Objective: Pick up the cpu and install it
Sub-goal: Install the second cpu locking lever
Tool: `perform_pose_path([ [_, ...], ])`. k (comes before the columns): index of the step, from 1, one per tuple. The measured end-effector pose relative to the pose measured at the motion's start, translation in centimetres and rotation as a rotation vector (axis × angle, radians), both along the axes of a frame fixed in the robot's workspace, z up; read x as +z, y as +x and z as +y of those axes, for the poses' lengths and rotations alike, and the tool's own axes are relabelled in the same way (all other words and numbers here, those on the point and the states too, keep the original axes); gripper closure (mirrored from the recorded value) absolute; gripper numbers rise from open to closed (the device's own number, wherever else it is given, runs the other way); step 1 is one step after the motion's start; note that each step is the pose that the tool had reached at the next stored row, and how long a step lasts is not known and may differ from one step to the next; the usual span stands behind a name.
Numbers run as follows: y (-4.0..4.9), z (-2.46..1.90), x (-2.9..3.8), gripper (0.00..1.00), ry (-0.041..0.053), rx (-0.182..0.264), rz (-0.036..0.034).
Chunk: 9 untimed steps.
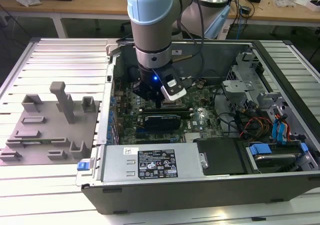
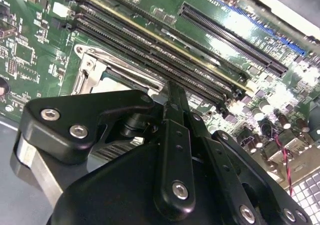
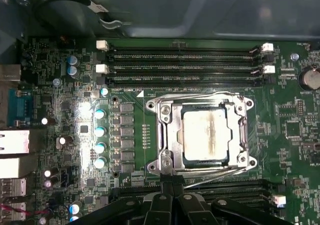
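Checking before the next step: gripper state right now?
Gripper: jaws shut, holding nothing, at the edge of the socket where the cpu sits.

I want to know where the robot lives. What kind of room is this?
Probably a workshop or robotics lab. A robot arm reaches into an opened computer case on a metal table. Wooden workbenches with cables stand behind. The cpu sits in the motherboard's socket.
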<state>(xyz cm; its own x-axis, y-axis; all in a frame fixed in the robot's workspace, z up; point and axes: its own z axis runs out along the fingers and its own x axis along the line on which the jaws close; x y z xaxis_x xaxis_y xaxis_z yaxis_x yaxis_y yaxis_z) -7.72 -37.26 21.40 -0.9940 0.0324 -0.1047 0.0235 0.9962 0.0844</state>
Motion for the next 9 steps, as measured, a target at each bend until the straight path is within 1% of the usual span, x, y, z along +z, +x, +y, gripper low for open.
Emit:
perform_pose_path([
  [2,0.00,-0.27,0.00,0.89,0.0044,-0.004,-0.0001],
  [3,0.00,-0.32,0.00,0.89,0.0131,-0.006,0.0000],
  [5,0.00,-0.32,0.00,0.89,0.0253,-0.009,0.0000],
  [6,-0.01,-0.32,-0.02,0.89,0.0333,-0.012,0.0000],
  [9,0.00,-0.36,-0.07,0.89,0.0401,-0.020,-0.0002],
])
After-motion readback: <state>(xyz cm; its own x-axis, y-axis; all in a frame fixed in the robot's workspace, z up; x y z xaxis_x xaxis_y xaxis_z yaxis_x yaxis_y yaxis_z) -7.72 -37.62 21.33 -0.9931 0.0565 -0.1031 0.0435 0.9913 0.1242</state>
